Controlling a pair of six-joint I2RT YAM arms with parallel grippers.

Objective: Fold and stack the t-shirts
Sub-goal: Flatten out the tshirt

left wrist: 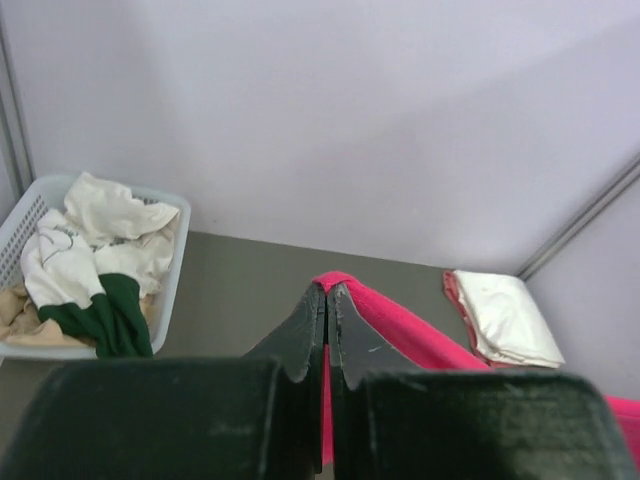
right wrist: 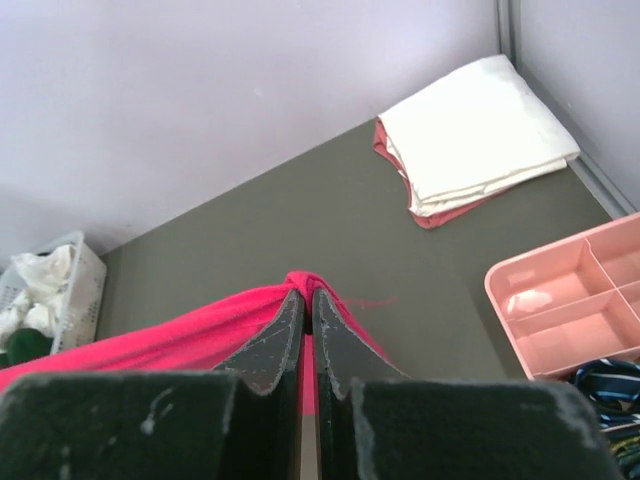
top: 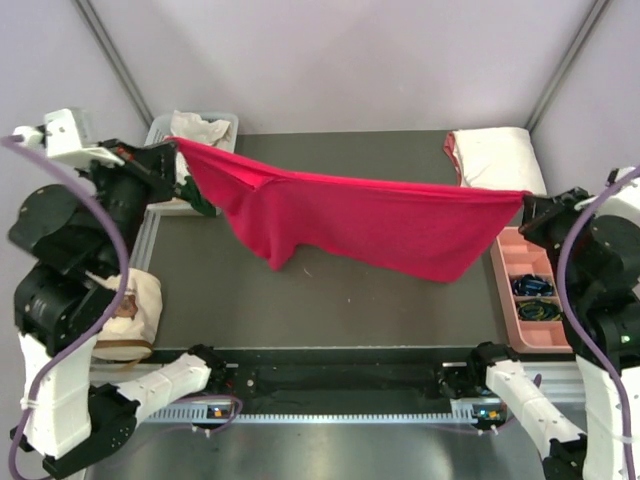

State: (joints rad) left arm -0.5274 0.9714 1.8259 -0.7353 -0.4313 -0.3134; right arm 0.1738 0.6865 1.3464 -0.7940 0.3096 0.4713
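Nearest my bases sit things that I judge play no part in the folding: one beige bear-print bag (top: pixel 128 312) at my left and one pink divided tray (top: pixel 520 262) at my right, both off the middle of the table (top: pixel 330 300) where a shirt can be laid. Above that bare stretch I hold the red t-shirt (top: pixel 350 215) in the air, stretched wide. My left gripper (left wrist: pixel 327 290) is pinched tight on one upper corner and my right gripper (right wrist: pixel 303 293) is closed just as hard on the other. The top edge runs taut between them and the body sags toward the table, lowest toward my right. I hold it this way, I reckon, so the cloth hangs flat and can be lowered without creases. Farther off, the white basket (left wrist: pixel 170 270) in the far-left corner keeps the unfolded shirts, and the folded stack (right wrist: pixel 470 135) lies in the far-right corner, near my right hand's reach. Counting: two grippers, both clamped; one red shirt aloft; two folded shirts stacked, cream over salmon-pink; in the basket cream, dark green and tan cloth, at least three, the exact number tangled beyond telling.
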